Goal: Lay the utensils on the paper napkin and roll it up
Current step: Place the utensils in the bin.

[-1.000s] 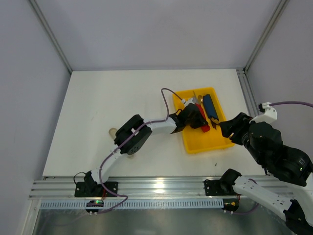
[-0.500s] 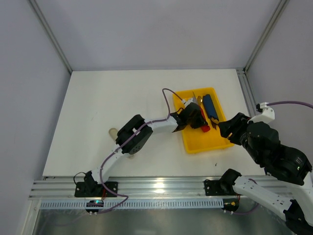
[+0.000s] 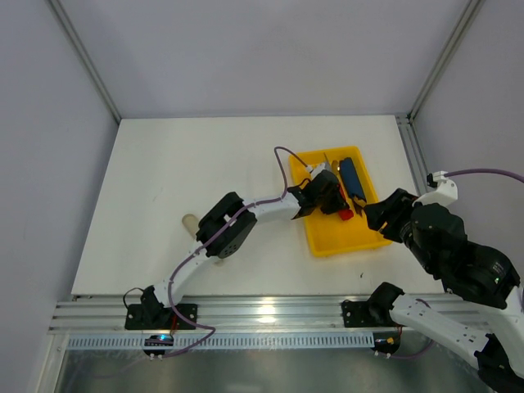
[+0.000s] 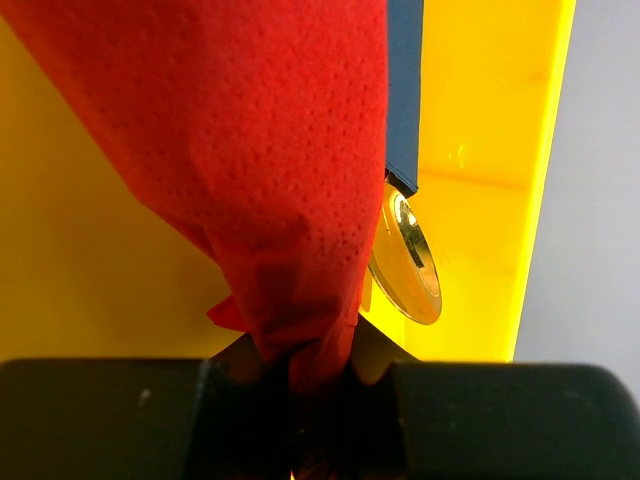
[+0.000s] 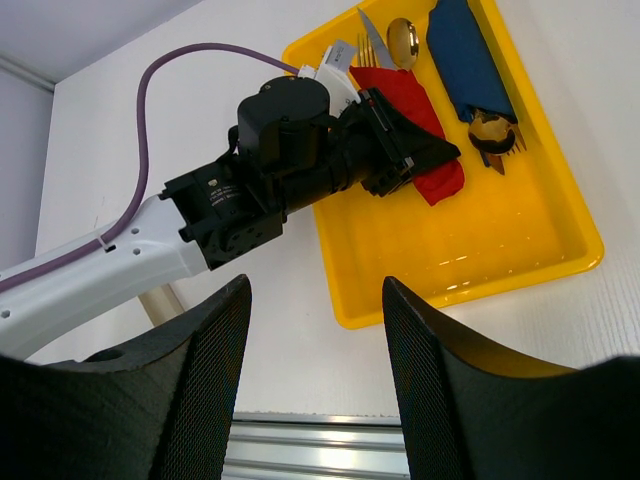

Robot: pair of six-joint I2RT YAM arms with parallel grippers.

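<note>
My left gripper (image 3: 332, 201) is shut on a bunched end of the red paper napkin (image 5: 412, 108) inside the yellow tray (image 5: 470, 290). The napkin (image 4: 260, 140) hangs from the jaws in the left wrist view, with a gold spoon bowl (image 4: 405, 262) just behind it. At the tray's far end lie a shiny spoon (image 5: 403, 38) and fork (image 5: 372, 52). Another gold spoon and fork (image 5: 490, 128) poke out of a dark-blue oblong item (image 5: 463, 60). My right gripper (image 5: 315, 300) hovers open and empty high above the tray's right edge.
A pale beige sleeve (image 3: 190, 221) lies on the white table left of my left arm. The left arm (image 5: 150, 250) stretches across from the left to the tray. An aluminium rail (image 3: 262, 315) runs along the near edge, and walls enclose the table.
The left gripper has barely moved, with the napkin still pinched. The right arm has shifted a touch left.
</note>
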